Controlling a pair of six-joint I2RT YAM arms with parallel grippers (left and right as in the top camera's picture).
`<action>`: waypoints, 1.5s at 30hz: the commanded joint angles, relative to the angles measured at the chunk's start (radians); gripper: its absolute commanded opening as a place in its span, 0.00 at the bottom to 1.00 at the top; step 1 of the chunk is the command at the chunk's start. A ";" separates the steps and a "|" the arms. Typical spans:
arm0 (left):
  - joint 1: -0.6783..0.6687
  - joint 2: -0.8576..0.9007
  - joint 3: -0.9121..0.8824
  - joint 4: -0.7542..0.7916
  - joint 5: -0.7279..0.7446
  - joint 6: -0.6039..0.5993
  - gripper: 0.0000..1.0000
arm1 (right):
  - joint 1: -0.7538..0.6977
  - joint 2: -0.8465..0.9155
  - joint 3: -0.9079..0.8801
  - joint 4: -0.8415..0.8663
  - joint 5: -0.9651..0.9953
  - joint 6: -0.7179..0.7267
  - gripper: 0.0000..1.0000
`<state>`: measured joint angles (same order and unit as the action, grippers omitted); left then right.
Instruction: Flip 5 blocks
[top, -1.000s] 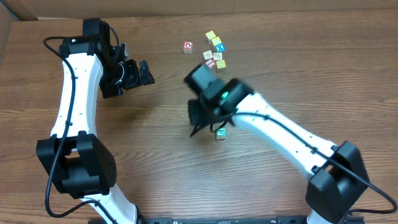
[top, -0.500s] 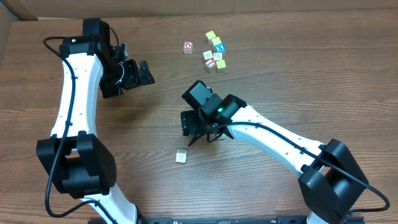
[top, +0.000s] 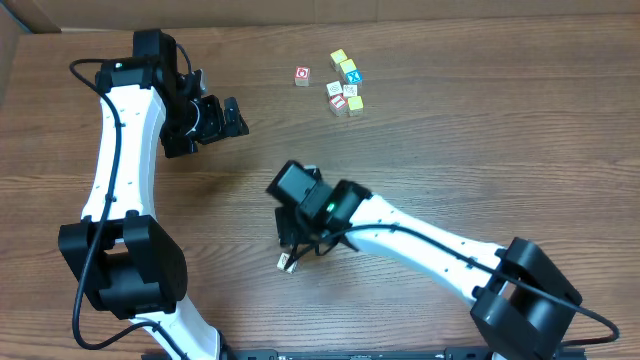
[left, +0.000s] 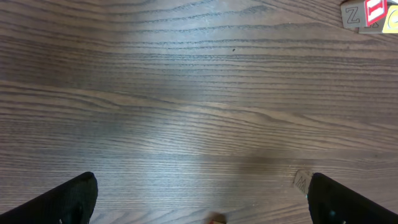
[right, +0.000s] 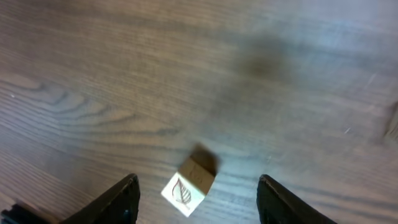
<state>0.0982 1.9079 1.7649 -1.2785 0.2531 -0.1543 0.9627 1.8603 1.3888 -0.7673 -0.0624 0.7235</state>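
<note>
Your right claw (right: 198, 196) is spread; the block (right: 188, 184) lies on the table (right: 261, 81) below its fingers (right: 121, 199), touching neither

Table (top: 500, 150), overhead view: cluster of blocks (top: 345, 88) at the far side, right of centre. Single block (top: 302, 75) just left of the cluster, apart from it. Left gripper (top: 225, 118) well left of these, over bare wood. Lone block (top: 285, 262) nearer the front edge, well apart from the cluster, resting on the wood below the fingers of the right gripper (right: 198, 180), touching neither.
</note>
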 joint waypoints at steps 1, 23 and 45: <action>0.000 -0.001 0.027 0.001 0.001 -0.010 1.00 | 0.057 -0.001 -0.047 0.020 0.035 0.089 0.67; 0.000 -0.001 0.027 0.001 0.001 -0.010 1.00 | 0.151 0.018 -0.224 0.243 0.098 0.249 0.57; 0.000 -0.001 0.027 0.001 0.001 -0.010 1.00 | 0.060 0.029 -0.145 0.144 0.098 0.217 0.41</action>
<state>0.0982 1.9079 1.7649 -1.2781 0.2531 -0.1543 1.0660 1.9327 1.1973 -0.5812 0.0154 0.9813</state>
